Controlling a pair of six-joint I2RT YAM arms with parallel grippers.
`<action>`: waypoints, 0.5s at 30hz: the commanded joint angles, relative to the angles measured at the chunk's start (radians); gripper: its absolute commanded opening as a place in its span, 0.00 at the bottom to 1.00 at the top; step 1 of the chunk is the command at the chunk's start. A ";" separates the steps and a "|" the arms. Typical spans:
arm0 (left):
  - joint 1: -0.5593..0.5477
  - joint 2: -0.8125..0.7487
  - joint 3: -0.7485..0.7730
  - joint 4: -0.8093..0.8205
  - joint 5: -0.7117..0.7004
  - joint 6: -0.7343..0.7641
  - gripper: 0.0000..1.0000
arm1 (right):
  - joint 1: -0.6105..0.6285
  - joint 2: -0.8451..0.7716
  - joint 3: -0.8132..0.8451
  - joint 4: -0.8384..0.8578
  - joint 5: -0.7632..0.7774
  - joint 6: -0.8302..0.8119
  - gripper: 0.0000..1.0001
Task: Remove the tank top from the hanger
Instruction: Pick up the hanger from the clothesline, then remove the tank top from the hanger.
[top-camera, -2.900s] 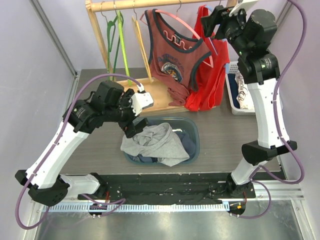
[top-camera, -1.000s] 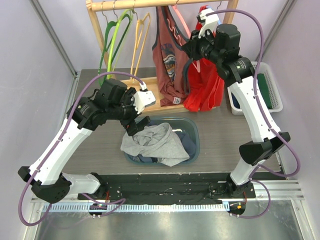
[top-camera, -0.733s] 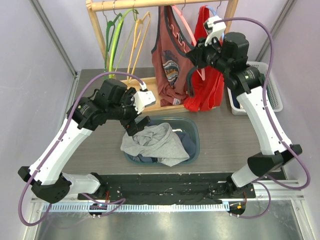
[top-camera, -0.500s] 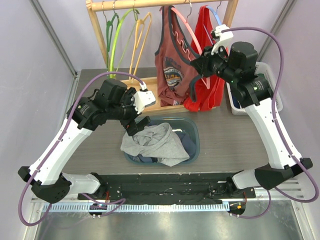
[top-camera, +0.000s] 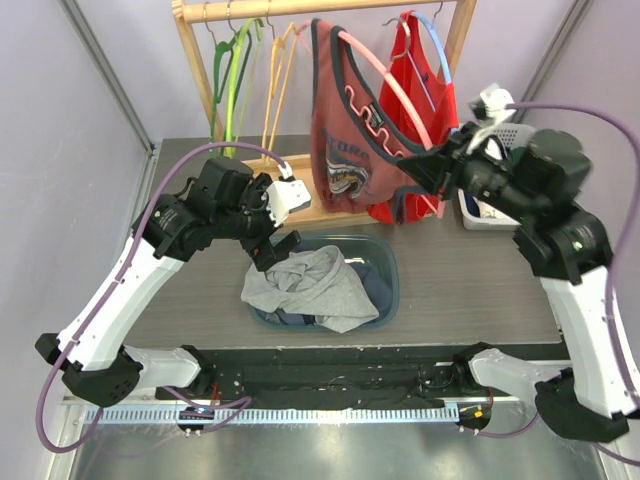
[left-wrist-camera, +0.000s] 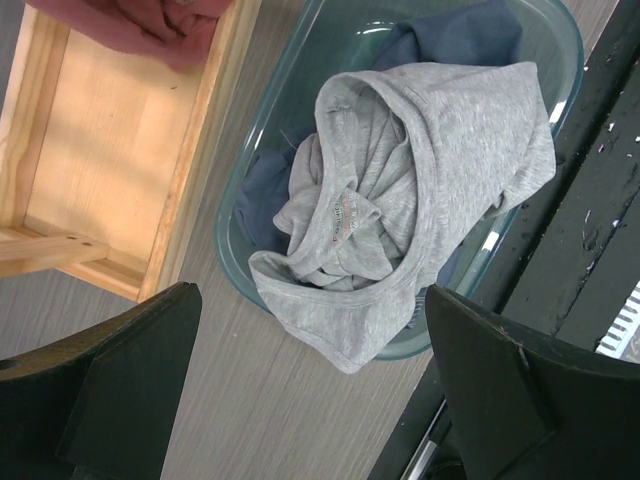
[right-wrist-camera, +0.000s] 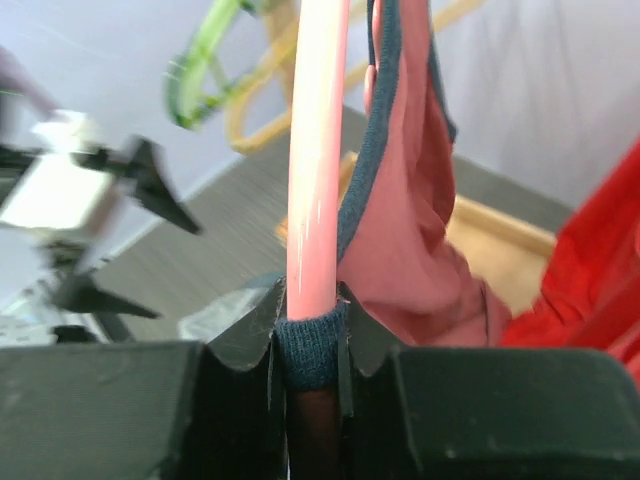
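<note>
A maroon tank top (top-camera: 345, 150) with dark trim is on a pink hanger (top-camera: 385, 85) that has come off the wooden rail. My right gripper (top-camera: 425, 172) is shut on the hanger's lower end, where the dark strap wraps it, and holds it tilted out to the right. In the right wrist view the pink hanger (right-wrist-camera: 315, 150) rises from between the jaws of the right gripper (right-wrist-camera: 310, 340), with the tank top (right-wrist-camera: 410, 230) draped beside it. My left gripper (top-camera: 270, 250) hovers open over the basin; in its wrist view the left gripper (left-wrist-camera: 310, 390) has nothing between its fingers (left-wrist-camera: 130, 380).
A teal basin (top-camera: 390, 265) holds a grey shirt (left-wrist-camera: 420, 170) over blue cloth. On the rail hang a red garment (top-camera: 415, 60) on a blue hanger, plus bare green (top-camera: 228, 70) and yellow (top-camera: 280, 65) hangers. The rack's wooden base (top-camera: 310, 190) lies behind the basin. A white tray (top-camera: 480, 210) stands right.
My right arm has swung right and toward the near edge, pulling the hanger's lower end out and tilting the tank top. The left arm has not moved.
</note>
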 joint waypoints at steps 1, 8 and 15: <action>0.007 -0.013 0.032 0.038 0.028 -0.019 1.00 | 0.005 -0.096 0.130 0.183 -0.163 0.048 0.01; 0.007 -0.016 0.031 0.044 0.025 -0.022 1.00 | 0.005 -0.107 0.340 0.186 -0.238 0.060 0.01; 0.011 -0.020 0.031 0.044 0.036 -0.027 1.00 | 0.005 -0.125 0.399 0.169 -0.215 0.049 0.01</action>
